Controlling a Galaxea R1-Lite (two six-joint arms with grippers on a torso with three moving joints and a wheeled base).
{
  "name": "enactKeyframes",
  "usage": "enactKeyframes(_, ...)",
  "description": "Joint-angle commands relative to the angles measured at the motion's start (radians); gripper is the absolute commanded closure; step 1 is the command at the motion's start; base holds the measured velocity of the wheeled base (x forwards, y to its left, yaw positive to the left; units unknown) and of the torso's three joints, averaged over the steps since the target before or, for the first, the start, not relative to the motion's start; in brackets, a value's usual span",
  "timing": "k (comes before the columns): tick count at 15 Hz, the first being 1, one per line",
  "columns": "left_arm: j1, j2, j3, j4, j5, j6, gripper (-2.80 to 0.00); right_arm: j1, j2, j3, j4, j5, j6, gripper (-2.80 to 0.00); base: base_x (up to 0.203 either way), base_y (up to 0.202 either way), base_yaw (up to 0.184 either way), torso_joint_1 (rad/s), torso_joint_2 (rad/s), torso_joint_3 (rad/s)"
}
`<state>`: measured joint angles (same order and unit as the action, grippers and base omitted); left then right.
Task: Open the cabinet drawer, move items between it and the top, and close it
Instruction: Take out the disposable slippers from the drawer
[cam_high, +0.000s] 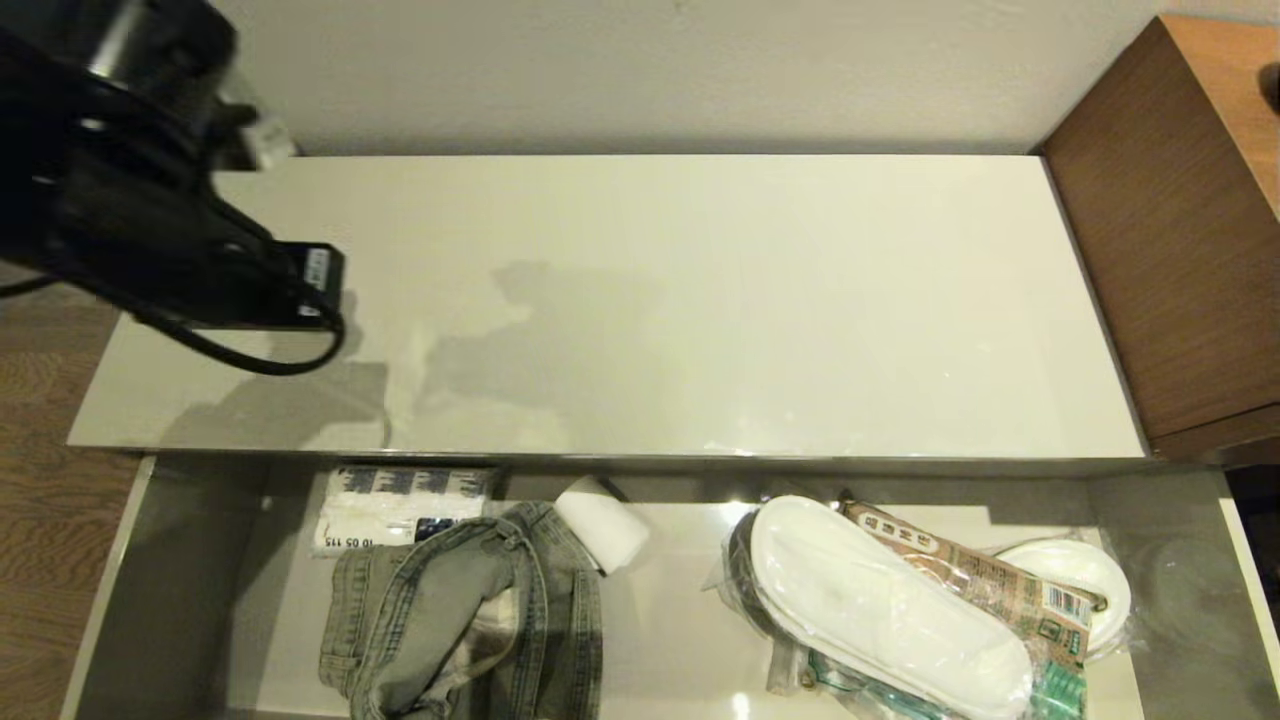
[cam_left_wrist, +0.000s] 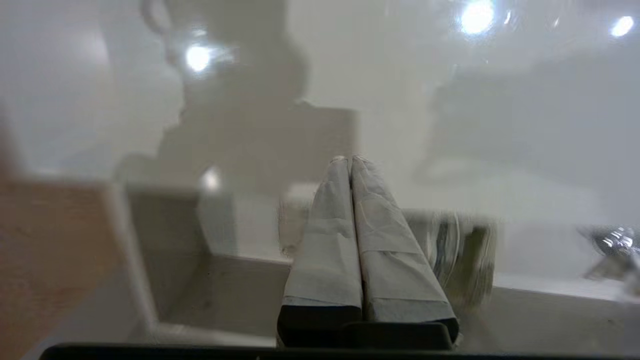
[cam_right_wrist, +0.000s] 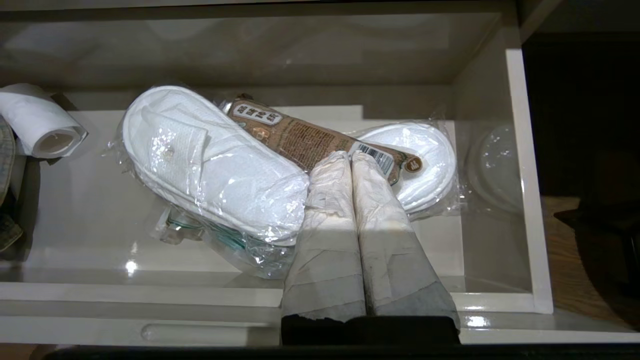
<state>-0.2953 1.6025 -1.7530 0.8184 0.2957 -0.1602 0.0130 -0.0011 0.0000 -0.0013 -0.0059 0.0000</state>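
My left gripper (cam_left_wrist: 350, 161) is fully closed and empty above the top's (cam_high: 640, 300) left end. The cabinet drawer (cam_high: 180, 600) stands open: denim garment (cam_high: 470, 620) left, slippers (cam_high: 880, 600) right. My right gripper (cam_right_wrist: 350, 156), closed and empty, hangs above the slippers.
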Motion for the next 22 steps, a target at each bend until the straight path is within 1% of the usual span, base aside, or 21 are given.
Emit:
enactKeyframes(1, 0.015, -0.236, 0.006, 0.053, -0.009, 0.006, 0.00, 0.001, -0.022, 0.002, 0.000, 0.000, 0.000, 0.00, 0.000, 0.000, 0.000, 0.000, 0.00, 0.000)
enactKeyframes(3, 0.023, -0.363, 0.014, 0.160, -0.024, 0.027, 0.00, 0.001, -0.022, 0.002, 0.000, 0.000, 0.000, 0.00, 0.000, 0.000, 0.000, 0.000, 0.00, 0.000)
enactKeyframes(5, 0.026, -0.501, 0.051, 0.267, -0.031, 0.038, 0.00, 0.001, -0.022, 0.002, 0.000, 0.000, 0.000, 0.00, 0.000, 0.000, 0.000, 0.000, 0.00, 0.000)
enactKeyframes(7, 0.034, -0.683, 0.146, 0.341, -0.032, 0.042, 0.00, 0.001, -0.022, 0.002, 0.000, 0.000, 0.000, 0.00, 0.000, 0.000, 0.000, 0.000, 0.00, 0.000)
enactKeyframes(8, 0.040, -0.739, 0.198, 0.378, -0.032, 0.043, 0.00, 0.001, -0.022, 0.002, 0.000, 0.000, 0.000, 0.00, 0.000, 0.000, 0.000, 0.000, 0.00, 0.000)
enactKeyframes(9, 0.059, -0.798, 0.245, 0.420, -0.034, 0.050, 0.00, 0.001, -0.022, 0.002, 0.000, 0.000, 0.000, 0.00, 0.000, 0.000, 0.000, 0.000, 0.00, 0.000)
enactKeyframes(11, 0.104, -0.971, 0.353, 0.496, -0.036, 0.069, 0.00, 0.001, -0.022, 0.002, 0.000, 0.000, 0.000, 0.00, 0.000, 0.000, 0.000, 0.000, 0.00, 0.000)
enactKeyframes(13, 0.152, -1.054, 0.444, 0.563, -0.040, 0.091, 0.00, 0.001, -0.022, 0.002, 0.000, 0.000, 0.000, 0.00, 0.000, 0.000, 0.000, 0.000, 0.00, 0.000)
enactKeyframes(14, 0.179, -1.106, 0.501, 0.575, -0.043, 0.106, 0.00, 0.001, -0.022, 0.002, 0.000, 0.000, 0.000, 0.00, 0.000, 0.000, 0.000, 0.000, 0.00, 0.000)
enactKeyframes(15, 0.204, -1.194, 0.566, 0.590, -0.047, 0.128, 0.00, 0.001, -0.022, 0.002, 0.000, 0.000, 0.000, 0.00, 0.000, 0.000, 0.000, 0.000, 0.00, 0.000)
enactKeyframes(17, 0.239, -1.432, 0.709, 0.616, -0.045, 0.197, 0.00, 0.001, -0.022, 0.002, 0.000, 0.000, 0.000, 0.00, 0.000, 0.000, 0.000, 0.000, 0.00, 0.000)
enactKeyframes(18, 0.253, -1.522, 0.780, 0.630, -0.042, 0.235, 0.00, 0.001, -0.022, 0.002, 0.000, 0.000, 0.000, 0.00, 0.000, 0.000, 0.000, 0.000, 0.00, 0.000)
enactKeyframes(19, 0.264, -1.583, 0.829, 0.643, -0.038, 0.244, 0.00, 0.001, -0.022, 0.002, 0.000, 0.000, 0.000, 0.00, 0.000, 0.000, 0.000, 0.000, 0.00, 0.000)
enactKeyframes(20, 0.273, -1.609, 0.887, 0.617, -0.052, 0.255, 0.00, 0.001, -0.022, 0.002, 0.000, 0.000, 0.000, 0.00, 0.000, 0.000, 0.000, 0.000, 0.00, 0.000)
enactKeyframes(21, 0.278, -1.610, 0.945, 0.516, -0.082, 0.273, 0.00, 0.001, -0.022, 0.002, 0.000, -0.001, 0.000, 0.00, 0.000, 0.000, 0.000, 0.000, 0.00, 0.000)
enactKeyframes(22, 0.281, -1.607, 1.021, 0.335, -0.111, 0.288, 0.00, 0.001, -0.022, 0.002, 0.000, 0.000, 0.000, 0.00, 0.000, 0.000, 0.000, 0.000, 0.00, 0.000)
